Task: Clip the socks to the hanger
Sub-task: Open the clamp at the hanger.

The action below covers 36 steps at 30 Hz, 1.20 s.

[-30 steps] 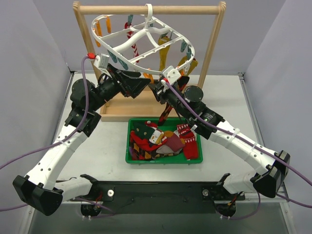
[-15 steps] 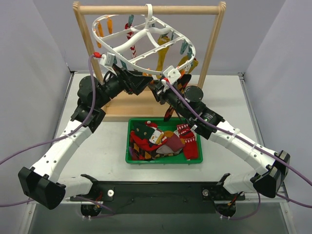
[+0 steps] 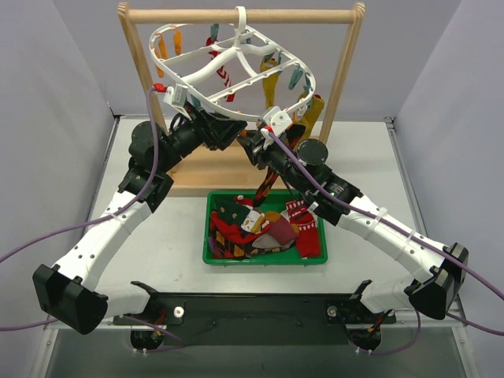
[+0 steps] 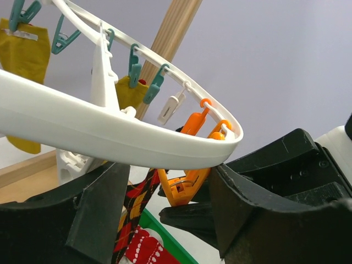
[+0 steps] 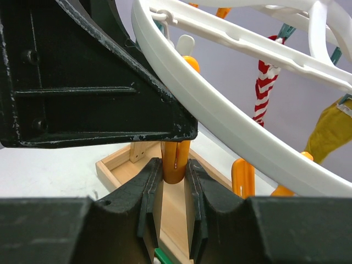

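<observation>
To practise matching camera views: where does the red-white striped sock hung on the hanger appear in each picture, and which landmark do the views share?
Top external: the striped sock hangs at upper centre, seen through the white frame.
Left wrist: not visible.
Right wrist: striped sock at upper right, behind the white rim.
Shared landmark: the hanger, in all three views.

one hanger [image 3: 236,51], one rack [image 3: 197,14], one bin [image 3: 268,261]

The arms [image 3: 102,236] are white, black-jointed, with purple cables [image 3: 47,240]
</observation>
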Available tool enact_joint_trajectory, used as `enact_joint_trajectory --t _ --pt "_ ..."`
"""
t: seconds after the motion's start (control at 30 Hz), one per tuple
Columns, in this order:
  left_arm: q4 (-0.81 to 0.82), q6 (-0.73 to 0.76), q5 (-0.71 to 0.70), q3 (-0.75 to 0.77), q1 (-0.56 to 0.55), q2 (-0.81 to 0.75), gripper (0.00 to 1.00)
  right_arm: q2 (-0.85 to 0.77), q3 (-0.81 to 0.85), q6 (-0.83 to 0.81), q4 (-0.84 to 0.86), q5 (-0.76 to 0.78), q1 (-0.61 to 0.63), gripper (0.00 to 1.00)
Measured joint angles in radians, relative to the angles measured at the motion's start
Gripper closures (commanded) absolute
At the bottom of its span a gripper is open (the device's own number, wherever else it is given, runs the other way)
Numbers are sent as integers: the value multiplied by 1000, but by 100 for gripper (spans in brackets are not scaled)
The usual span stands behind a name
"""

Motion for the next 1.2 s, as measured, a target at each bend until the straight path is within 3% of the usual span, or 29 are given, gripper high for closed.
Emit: enact_joint_trajectory --t 0.37,0.67,0.83,0.93,0.97,1.2 --pt "7 1 1 5 -4 1 40 0 0 0 1 0 0 100" --pt "32 7 28 5 -5 1 69 0 0 0 0 -1 0 100" --pt "37 23 32 5 -5 0 83 0 0 0 1 -2 1 93" --pt "37 25 32 5 -5 0 92 0 0 0 1 -2 1 77" --pt "37 26 33 5 -5 0 100 0 0 -1 1 -2 1 71" --pt "39 29 36 5 -5 -4 100 -7 -14 -12 11 2 6 62"
